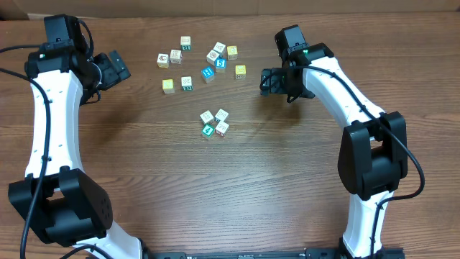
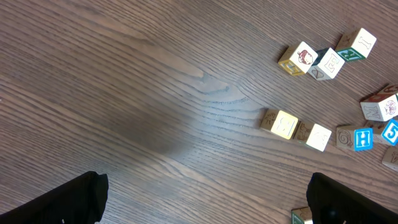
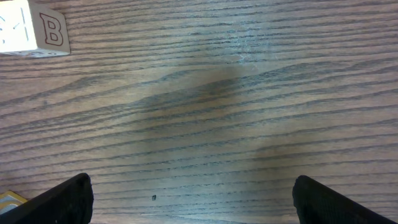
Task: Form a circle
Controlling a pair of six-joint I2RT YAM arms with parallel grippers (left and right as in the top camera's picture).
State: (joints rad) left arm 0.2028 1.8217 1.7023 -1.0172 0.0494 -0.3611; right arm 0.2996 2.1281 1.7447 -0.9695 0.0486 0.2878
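Observation:
The circle (image 1: 214,123) is a tight cluster of tiny letter cubes, three white-faced and one teal-faced, in the middle of the table in the overhead view. My left gripper (image 1: 122,70) hovers far up and left of it, open and empty. In the left wrist view the left gripper (image 2: 205,205) has its black fingers (image 2: 68,199) wide apart over bare wood. My right gripper (image 1: 264,81) is up and right of the cluster, open and empty. The right wrist view shows the right gripper (image 3: 193,205) with only wood grain between its fingers.
A loose scatter of letter cubes (image 1: 208,61), white, yellow and blue, lies behind the cluster between the two grippers. In the left wrist view a yellow cube (image 2: 281,123) and a blue H cube (image 2: 363,138) lie to the right. A white B cube (image 3: 31,28) sits top left in the right wrist view.

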